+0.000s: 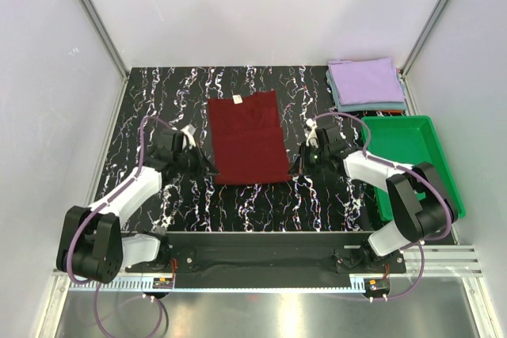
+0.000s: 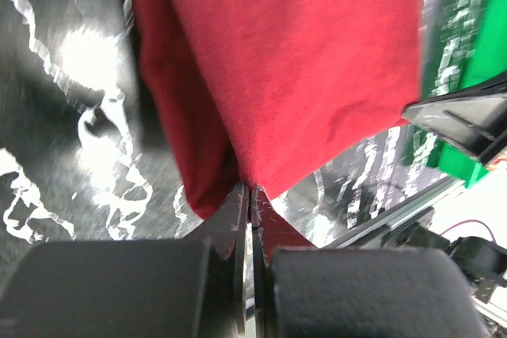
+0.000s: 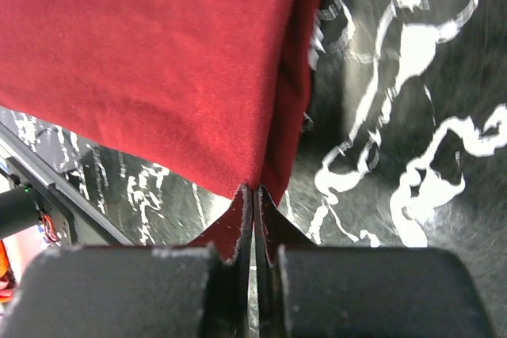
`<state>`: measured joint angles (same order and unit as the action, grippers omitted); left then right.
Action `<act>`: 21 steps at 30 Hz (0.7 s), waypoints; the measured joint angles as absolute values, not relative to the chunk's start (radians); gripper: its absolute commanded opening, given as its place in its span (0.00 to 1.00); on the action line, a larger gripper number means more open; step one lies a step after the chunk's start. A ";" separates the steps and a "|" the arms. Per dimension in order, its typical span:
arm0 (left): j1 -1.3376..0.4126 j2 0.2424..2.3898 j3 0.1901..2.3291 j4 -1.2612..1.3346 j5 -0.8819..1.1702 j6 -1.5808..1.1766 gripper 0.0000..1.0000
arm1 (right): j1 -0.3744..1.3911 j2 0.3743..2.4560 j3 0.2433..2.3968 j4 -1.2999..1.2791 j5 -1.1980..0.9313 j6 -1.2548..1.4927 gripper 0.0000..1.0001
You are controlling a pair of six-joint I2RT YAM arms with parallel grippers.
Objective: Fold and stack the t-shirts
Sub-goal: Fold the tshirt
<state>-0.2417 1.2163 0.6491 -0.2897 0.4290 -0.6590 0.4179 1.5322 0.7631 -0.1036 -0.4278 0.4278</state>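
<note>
clamped tight with left gripper [image 1: 207,169] and right gripper [image 1: 298,167] on the near corners of the maroon tee [image 1: 247,138], flat at centre, so mid-fold here, calling next for an even lift of both corners toward the collar.

The black table [image 1: 158,116], veined with white like marble, carried a maroon t-shirt [image 1: 247,138] spread lengthwise at its middle, the white neck label [image 1: 237,100] toward the far edge. In the far right corner lay a folded grey-blue tee [image 1: 372,105] with a folded lavender tee [image 1: 364,79] stacked on it. Just in front of that stack, a green tray [image 1: 404,156] sat along the table's right edge.
</note>
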 measured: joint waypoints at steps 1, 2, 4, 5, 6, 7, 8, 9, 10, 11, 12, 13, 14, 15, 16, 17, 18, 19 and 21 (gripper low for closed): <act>-0.243 1.219 0.632 -0.290 0.428 -0.661 0.00 | 0.418 1.533 0.746 -0.091 -0.427 0.436 0.00; -0.244 1.225 0.613 -0.291 0.427 -0.664 0.00 | 0.418 1.533 0.730 -0.085 -0.427 0.444 0.00; -0.244 1.240 0.580 -0.293 0.424 -0.664 0.00 | 0.418 1.533 0.704 -0.071 -0.427 0.455 0.00; -0.245 1.247 0.567 -0.296 0.423 -0.665 0.00 | 0.418 1.533 0.693 -0.066 -0.427 0.461 0.00; -0.246 1.255 0.558 -0.298 0.422 -0.665 0.01 | 0.418 1.534 0.682 -0.058 -0.427 0.467 0.00; -0.247 1.261 0.553 -0.298 0.422 -0.665 0.02 | 0.418 1.534 0.673 -0.049 -0.427 0.469 0.00; -0.248 1.267 0.549 -0.297 0.421 -0.665 0.04 | 0.418 1.535 0.663 -0.039 -0.427 0.474 0.01; -0.248 1.274 0.548 -0.297 0.421 -0.665 0.07 | 0.418 1.535 0.653 -0.026 -0.427 0.477 0.04; -0.249 1.280 0.548 -0.297 0.419 -0.664 0.19 | 0.418 1.535 0.644 -0.015 -0.428 0.482 0.08; -0.250 1.285 0.548 -0.296 0.417 -0.660 0.27 | 0.418 1.535 0.634 -0.004 -0.430 0.488 0.20; -0.250 1.290 0.548 -0.298 0.414 -0.659 0.37 | 0.418 1.535 0.626 0.005 -0.431 0.496 0.25; -0.250 1.293 0.548 -0.302 0.413 -0.658 0.39 | 0.418 1.535 0.621 0.007 -0.430 0.498 0.27; -0.250 1.296 0.547 -0.307 0.411 -0.659 0.41 | 0.418 1.535 0.619 0.006 -0.430 0.500 0.29; -0.250 1.298 0.548 -0.313 0.408 -0.660 0.44 | 0.418 1.535 0.619 0.006 -0.430 0.500 0.35; -0.250 1.298 0.548 -0.317 0.403 -0.660 0.46 | 0.418 1.534 0.620 0.006 -0.430 0.500 0.38; -0.251 1.298 0.548 -0.321 0.396 -0.659 0.47 | 0.418 1.534 0.623 0.002 -0.429 0.498 0.40; -0.251 1.298 0.548 -0.323 0.391 -0.659 0.47 | 0.418 1.534 0.626 0.002 -0.429 0.498 0.44; -0.250 1.298 0.550 -0.331 0.385 -0.659 0.47 | 0.418 1.534 0.633 -0.004 -0.428 0.497 0.45; -0.250 1.298 0.557 -0.343 0.380 -0.659 0.46 | 0.418 1.535 0.655 -0.024 -0.426 0.492 0.45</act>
<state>-0.2504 1.2984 0.5568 -0.3428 0.3801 -0.6590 0.4179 1.5352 0.6552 -0.0238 -0.4263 0.4915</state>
